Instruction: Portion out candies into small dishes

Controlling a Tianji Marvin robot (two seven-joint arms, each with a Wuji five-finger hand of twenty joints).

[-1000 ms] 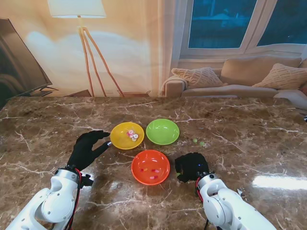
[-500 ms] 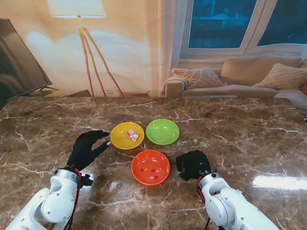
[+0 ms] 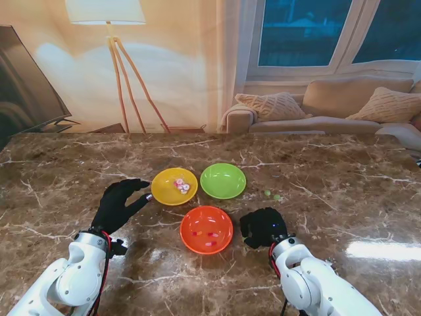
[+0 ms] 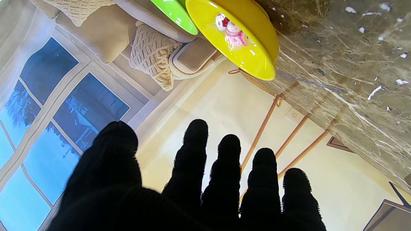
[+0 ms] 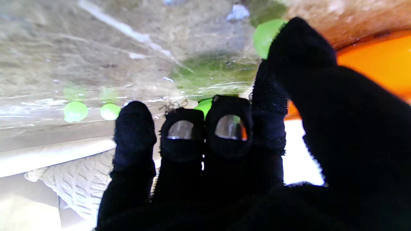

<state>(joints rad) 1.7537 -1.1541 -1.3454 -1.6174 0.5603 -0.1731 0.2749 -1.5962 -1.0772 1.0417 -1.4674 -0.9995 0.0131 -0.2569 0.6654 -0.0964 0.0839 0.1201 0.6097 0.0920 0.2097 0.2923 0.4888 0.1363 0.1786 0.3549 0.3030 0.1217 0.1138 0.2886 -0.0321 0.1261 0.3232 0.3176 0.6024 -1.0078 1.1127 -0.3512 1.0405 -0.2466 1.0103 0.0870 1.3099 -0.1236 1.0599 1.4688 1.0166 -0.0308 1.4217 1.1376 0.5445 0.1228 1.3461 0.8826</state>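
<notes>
Glossily, three round dishes on veined marble

A home living room: a beige sofa with knitted cushions stands under a large window, a tripod floor lamp by the wall, a dark screen at the marble table's far left corner.
</notes>
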